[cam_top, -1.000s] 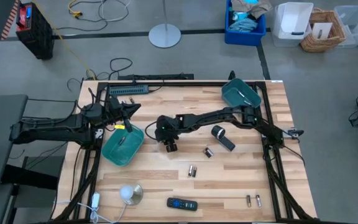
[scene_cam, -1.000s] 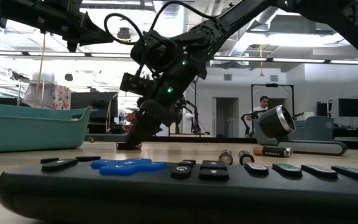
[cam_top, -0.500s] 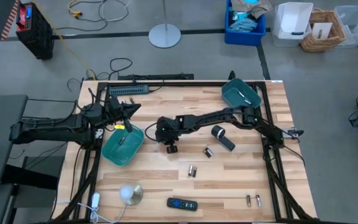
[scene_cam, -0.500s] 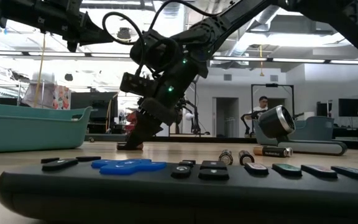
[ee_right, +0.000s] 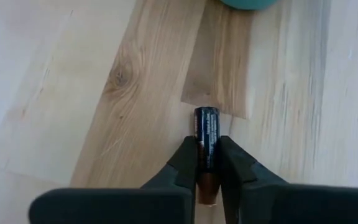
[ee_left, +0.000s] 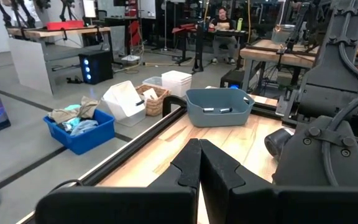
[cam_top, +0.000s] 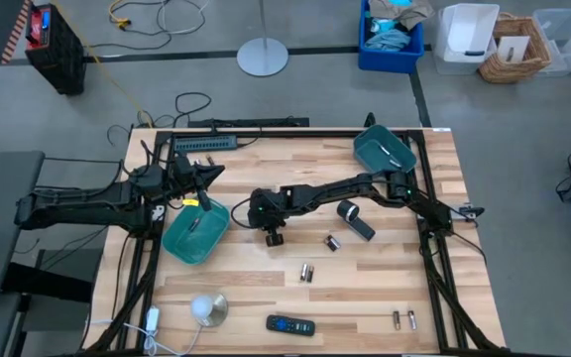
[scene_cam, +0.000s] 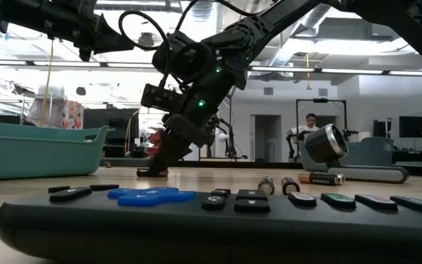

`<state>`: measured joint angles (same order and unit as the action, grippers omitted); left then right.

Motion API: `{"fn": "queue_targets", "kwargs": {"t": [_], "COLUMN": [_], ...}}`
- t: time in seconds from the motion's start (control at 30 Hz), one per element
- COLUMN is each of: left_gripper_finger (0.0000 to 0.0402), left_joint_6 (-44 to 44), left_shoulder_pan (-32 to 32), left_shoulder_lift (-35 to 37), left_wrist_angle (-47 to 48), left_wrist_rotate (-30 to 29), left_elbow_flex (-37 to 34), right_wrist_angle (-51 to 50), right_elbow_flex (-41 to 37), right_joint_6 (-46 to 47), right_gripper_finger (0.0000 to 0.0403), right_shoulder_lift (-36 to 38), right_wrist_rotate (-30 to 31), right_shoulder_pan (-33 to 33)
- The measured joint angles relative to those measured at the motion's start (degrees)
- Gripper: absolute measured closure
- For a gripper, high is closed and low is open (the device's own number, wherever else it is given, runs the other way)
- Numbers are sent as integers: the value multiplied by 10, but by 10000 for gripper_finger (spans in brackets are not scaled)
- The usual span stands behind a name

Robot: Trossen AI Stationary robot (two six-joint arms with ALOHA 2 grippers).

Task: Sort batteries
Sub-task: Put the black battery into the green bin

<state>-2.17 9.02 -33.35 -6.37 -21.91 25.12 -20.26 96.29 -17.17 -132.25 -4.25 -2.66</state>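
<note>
My right gripper (ee_right: pixel 207 152) is low over the middle of the table, also seen in the high view (cam_top: pixel 274 236), and is shut on a dark battery (ee_right: pixel 206 124) with a copper-coloured end that lies on the wood. More batteries lie loose on the table: one (cam_top: pixel 332 242), a pair (cam_top: pixel 306 272), and two near the front right (cam_top: pixel 403 319). My left gripper (ee_left: pixel 199 165) is shut and holds nothing; it hangs level above the left teal bin (cam_top: pixel 195 233). My right gripper pinches the battery's two long sides (ee_right: pixel 206 158) between its two fingers, around the middle toward the copper end. The fingers slant down from above and the far side, and the battery's length runs the way they point. The battery lies flat on the table.
A second teal bin (cam_top: pixel 383 149) with cells in it stands at the far right. A black cylinder with a white end (cam_top: pixel 355 219) lies right of my right gripper. A remote control (cam_top: pixel 290 324) and a white domed object (cam_top: pixel 206 309) sit near the front edge.
My right gripper has shut on the battery on the table, staying in much the same place. The battery has not left the wood.
</note>
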Motion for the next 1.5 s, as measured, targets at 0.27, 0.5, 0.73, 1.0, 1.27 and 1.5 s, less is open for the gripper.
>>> {"fn": "queue_targets", "kwargs": {"t": [0.27, 0.5, 0.73, 1.0, 1.27, 1.5], "left_gripper_finger": [401, 401, 401, 401, 401, 401], "left_joint_6": [-4, -4, -16, -35, -37, -41], "left_shoulder_pan": [0, 0, 0, 0, 0, 0], "left_shoulder_lift": [0, 0, 0, 0, 1, 5], "left_wrist_angle": [0, 2, -6, -11, -34, -37], "left_wrist_rotate": [0, 1, 1, -9, -10, -4], "left_elbow_flex": [0, 0, 0, 0, 1, 1], "right_wrist_angle": [-9, -3, 150, 328, 432, 432], "right_elbow_flex": [-2, -2, -2, -1, 20, 108], "right_joint_6": [3, 3, 6, 6, 40, 67], "right_gripper_finger": [357, 357, 357, 357, 357, 357], "right_shoulder_lift": [17, 52, 53, 44, 1, -85], "right_wrist_rotate": [-5, -10, -26, -30, -29, -20], "right_shoulder_pan": [4, 13, 30, 48, 26, 26]}}
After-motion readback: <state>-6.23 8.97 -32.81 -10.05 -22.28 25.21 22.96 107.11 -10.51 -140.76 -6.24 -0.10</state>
